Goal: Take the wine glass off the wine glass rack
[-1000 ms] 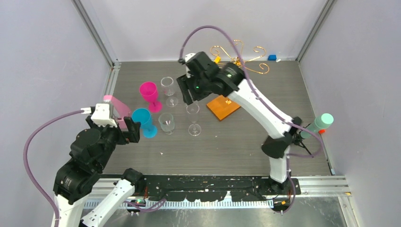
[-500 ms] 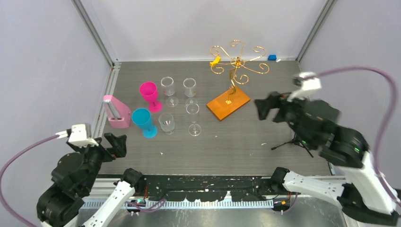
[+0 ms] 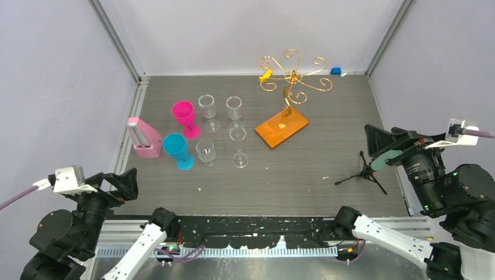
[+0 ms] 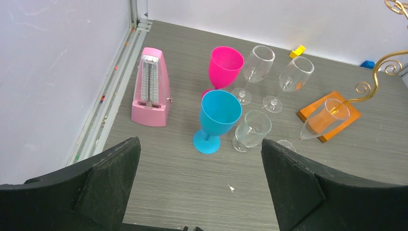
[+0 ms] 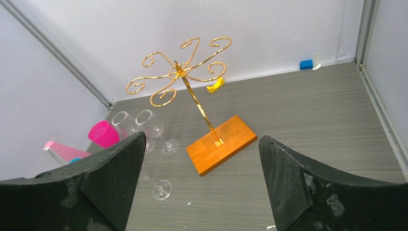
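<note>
Black fingers of the left gripper [image 4: 199,154] stood spread wide with nothing between them, raised at the near left edge of the table [image 3: 303,169]; ahead of it and off to its left stood a pink metronome [image 4: 152,87]; straight ahead and nearest was a blue goblet [image 4: 219,115], with a pink goblet [image 4: 225,67] just behind that; slightly to the right of those were a short clear tumbler [image 4: 251,130] beside the blue goblet and a pair of clear stemmed glasses [image 4: 257,65] farther on; the wine glass [image 3: 238,146] stood upright on the table, far ahead and right of the left gripper, ahead and left of the right one, near the rack's orange base but apart from it; the wine glass rack [image 5: 185,72] rose straight ahead of the right gripper [image 5: 202,144], framed between its fingers; those fingers were likewise wide apart and held nothing; a small black tripod [image 3: 365,174] stood on the table just off that gripper's left side.
</note>
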You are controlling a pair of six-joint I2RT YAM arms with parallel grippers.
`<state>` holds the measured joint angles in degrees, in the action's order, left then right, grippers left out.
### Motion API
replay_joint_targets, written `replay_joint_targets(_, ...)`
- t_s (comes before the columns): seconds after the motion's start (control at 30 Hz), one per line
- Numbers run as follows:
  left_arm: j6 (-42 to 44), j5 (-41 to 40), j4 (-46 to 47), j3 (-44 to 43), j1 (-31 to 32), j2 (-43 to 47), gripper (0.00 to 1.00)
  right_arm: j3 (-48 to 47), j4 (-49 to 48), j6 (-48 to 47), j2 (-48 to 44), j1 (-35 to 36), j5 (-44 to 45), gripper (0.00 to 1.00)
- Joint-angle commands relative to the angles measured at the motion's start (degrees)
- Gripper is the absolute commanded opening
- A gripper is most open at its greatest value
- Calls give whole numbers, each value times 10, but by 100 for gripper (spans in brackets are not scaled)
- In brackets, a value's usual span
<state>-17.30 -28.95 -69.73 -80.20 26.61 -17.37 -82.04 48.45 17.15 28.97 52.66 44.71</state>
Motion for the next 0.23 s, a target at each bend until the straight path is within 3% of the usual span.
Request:
replay_joint_targets(0.0, 22, -11, 6, -16, 1, -8, 100, 3, -31, -6, 16, 0, 10, 93)
replay_joint_targets(0.2, 15, -32, -14, -21, 1, -22, 100, 11, -45, -5, 29, 0, 3, 93)
